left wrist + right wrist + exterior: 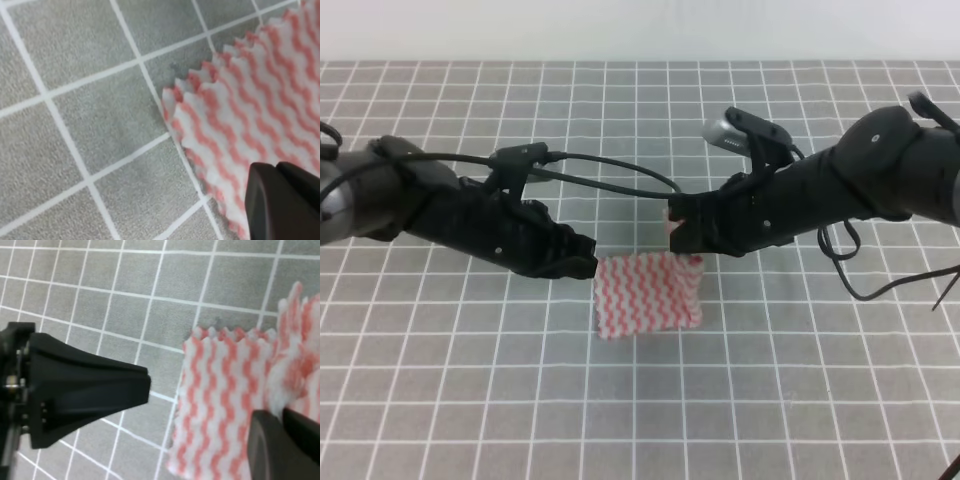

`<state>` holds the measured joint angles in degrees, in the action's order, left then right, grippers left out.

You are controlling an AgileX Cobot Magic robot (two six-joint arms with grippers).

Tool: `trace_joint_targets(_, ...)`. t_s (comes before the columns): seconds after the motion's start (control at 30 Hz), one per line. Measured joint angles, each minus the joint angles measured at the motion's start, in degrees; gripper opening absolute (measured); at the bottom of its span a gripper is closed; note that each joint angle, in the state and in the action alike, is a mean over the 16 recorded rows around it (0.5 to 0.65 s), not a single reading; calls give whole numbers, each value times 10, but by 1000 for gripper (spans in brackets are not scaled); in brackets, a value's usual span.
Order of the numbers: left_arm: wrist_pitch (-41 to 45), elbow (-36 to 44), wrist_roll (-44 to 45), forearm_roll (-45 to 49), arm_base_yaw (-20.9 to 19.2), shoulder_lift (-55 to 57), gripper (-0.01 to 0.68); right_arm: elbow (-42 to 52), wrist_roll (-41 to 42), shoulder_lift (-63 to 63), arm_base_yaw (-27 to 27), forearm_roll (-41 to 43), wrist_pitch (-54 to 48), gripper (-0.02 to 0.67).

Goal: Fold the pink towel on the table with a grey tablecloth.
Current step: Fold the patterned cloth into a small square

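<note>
Pink towel [648, 292] lies mid-worktop [800, 400], far right corner lifted | right fingers [682, 232] clenched on that corner | left fingers [588, 266] at its left edge, state untellable | risk: thin cloth slipping from the pinch, leaving a crooked fold.

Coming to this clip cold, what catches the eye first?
The pink towel, zigzag-striped, lies mid-table on the grey tablecloth with its white grid. Two black arms close on it from either side: the left hand sits at its upper left corner, while the right hand pinches the upper right corner, where a bit of cloth is lifted.
</note>
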<state>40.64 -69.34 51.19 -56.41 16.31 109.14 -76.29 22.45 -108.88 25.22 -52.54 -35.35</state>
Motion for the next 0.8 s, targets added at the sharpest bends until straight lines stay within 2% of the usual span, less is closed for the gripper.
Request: trace_joint_targets(0.8,-9,0,0,4,-10,15,-2,-48,0,-60,36,-12,-13,-12)
